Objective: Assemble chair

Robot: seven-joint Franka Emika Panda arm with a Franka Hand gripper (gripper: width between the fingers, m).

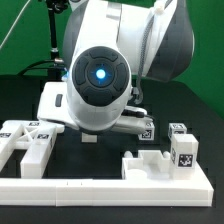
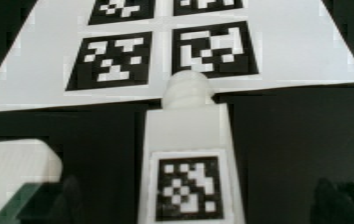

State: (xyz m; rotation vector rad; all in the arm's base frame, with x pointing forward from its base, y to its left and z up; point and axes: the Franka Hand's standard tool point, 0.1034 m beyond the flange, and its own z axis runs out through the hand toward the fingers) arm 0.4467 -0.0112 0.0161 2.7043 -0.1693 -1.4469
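Only the wrist view shows the pincer [image 2: 188, 192] released, straddling a matte, square, tagged chair post [image 2: 188, 130]; the exterior view's glossy arm [image 1: 100, 75] hides both.

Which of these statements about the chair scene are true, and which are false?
1. The table is black. True.
2. The slab shows four tags. True.
3. The post bears no tag. False: one shows on it.
4. The gripper is shut on the post. False: its fingers stand wide apart, one on either side of the post and clear of it.
5. The backdrop is red. False: it is green.
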